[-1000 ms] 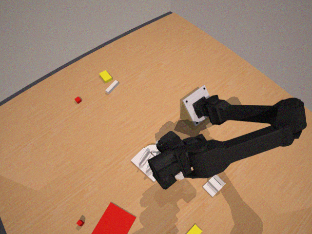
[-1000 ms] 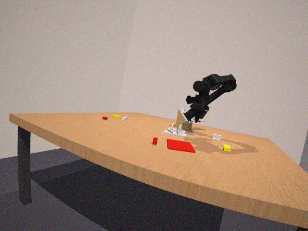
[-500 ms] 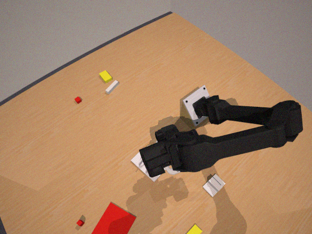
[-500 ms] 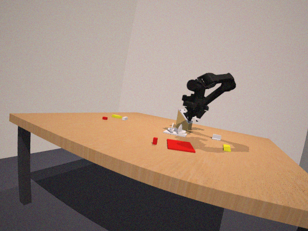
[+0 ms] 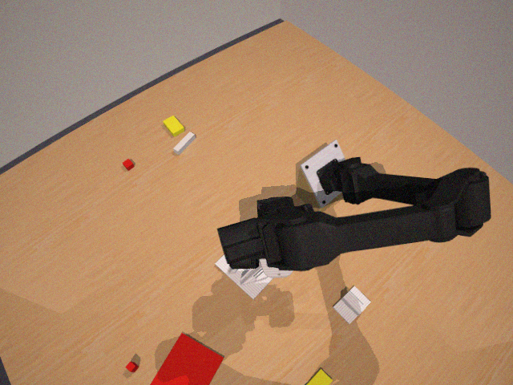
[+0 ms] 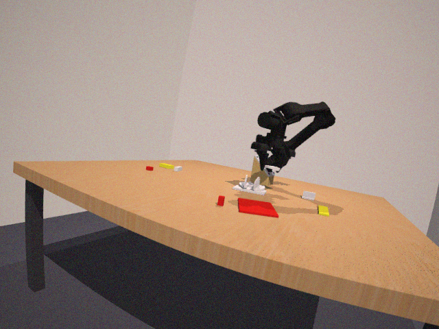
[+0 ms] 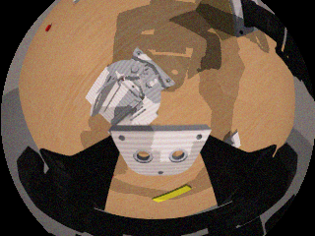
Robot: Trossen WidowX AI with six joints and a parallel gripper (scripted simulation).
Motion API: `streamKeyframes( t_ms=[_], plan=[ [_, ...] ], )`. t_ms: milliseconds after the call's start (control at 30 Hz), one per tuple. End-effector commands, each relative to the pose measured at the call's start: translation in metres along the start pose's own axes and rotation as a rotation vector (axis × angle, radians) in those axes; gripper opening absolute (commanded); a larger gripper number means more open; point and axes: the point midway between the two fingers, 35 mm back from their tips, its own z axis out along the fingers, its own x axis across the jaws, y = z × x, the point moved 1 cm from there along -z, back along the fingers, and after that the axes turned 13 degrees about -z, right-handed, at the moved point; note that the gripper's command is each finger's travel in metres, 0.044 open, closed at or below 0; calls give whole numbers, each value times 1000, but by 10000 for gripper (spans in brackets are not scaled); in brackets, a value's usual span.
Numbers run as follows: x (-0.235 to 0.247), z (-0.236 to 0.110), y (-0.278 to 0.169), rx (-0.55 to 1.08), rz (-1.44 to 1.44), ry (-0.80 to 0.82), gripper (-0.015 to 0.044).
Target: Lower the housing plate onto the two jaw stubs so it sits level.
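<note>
The wooden tabletop (image 5: 124, 232) (image 6: 159, 198) (image 7: 54, 88) was the largest thing under me, and my black arm (image 5: 381, 228) (image 6: 308, 129) reached over it, bent high at the elbow. My foot was fixed to the pale plate of a wedge-shaped mount (image 5: 311, 172) (image 6: 256, 170). Next in size, a red slab (image 5: 188, 358) (image 6: 256, 207) lay flat, near the white base (image 5: 253, 288) (image 6: 247, 189) (image 7: 103, 90), which carried upright pieces (image 6: 257, 183). My jaws (image 5: 264, 267) (image 6: 272, 166) were closed on the housing plate (image 5: 279, 272) (image 6: 272, 167) (image 7: 160, 147), gripping it from both sides; it was up in the air, apart from the base, and I could not tell whether it was level. Well apart from the base, a small ridged white piece (image 5: 351, 305) (image 6: 309, 195) (image 7: 236, 140) and a yellow slab (image 5: 320, 378) (image 6: 323, 210) (image 7: 172, 193) lay on the tabletop. Farther off, a yellow block (image 5: 174, 125) (image 6: 166, 165) lay just beside a white bar (image 5: 184, 143) (image 6: 178, 168). Smallest were two red blocks: one (image 5: 128, 164) (image 6: 149, 168) near that pair, the other (image 5: 131, 366) (image 6: 221, 200) near the red slab.
</note>
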Motion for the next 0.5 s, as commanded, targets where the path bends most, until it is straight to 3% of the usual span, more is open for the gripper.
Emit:
streamKeyframes(
  t_ms=[0, 467],
  plan=[
    [3, 1, 9, 0, 100, -4, 351],
    [11, 1, 30, 10, 383, -12, 351]
  ],
)
